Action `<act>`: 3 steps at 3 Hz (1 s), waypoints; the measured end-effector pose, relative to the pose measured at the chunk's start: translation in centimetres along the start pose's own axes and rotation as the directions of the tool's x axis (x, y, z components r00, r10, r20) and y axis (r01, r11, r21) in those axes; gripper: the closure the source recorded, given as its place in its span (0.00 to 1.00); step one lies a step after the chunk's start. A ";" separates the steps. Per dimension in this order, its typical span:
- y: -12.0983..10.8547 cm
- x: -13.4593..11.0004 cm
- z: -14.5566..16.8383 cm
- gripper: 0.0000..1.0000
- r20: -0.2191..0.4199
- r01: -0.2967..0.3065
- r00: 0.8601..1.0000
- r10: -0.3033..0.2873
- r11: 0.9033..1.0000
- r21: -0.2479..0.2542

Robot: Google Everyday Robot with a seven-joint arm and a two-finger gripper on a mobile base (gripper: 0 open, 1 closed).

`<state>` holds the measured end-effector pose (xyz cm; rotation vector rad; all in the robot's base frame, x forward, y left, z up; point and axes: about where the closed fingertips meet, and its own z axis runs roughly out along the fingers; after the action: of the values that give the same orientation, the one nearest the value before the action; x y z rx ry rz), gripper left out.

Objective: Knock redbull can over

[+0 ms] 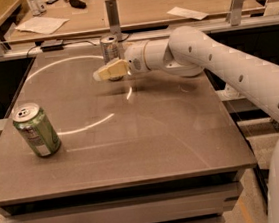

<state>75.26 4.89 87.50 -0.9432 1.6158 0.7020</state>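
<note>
Two cans on desk (157, 131). One redbull can (108, 45) upright, far edge. One green can (37, 130) upright, left edge. One gripper (100, 75), open, just beside redbull can.

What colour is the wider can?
The wider can is green, best in camera view; end effector by the redbull can.

The grey-brown table (157, 131) has a flat, smooth, slightly glossy top, and a pale curved streak of light (88, 124) runs across its left half. Two cans stand on it, well apart. The green can (36, 131) stands near the front-left corner. The redbull can (108, 46) stands upright at the far edge, near the middle. The gripper (100, 75) hangs low over the far part of the top, just in front of the redbull can and possibly touching it.
</note>
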 end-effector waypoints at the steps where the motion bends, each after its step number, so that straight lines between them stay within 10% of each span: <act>1: -0.2 0.0 1.1 0.18 -0.003 0.005 1.000 -0.005 1.000 -0.010; 3: -1.8 -0.4 1.2 0.64 -0.001 0.004 1.000 -0.004 1.000 0.014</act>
<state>77.42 5.07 87.68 -0.9364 1.6180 0.6868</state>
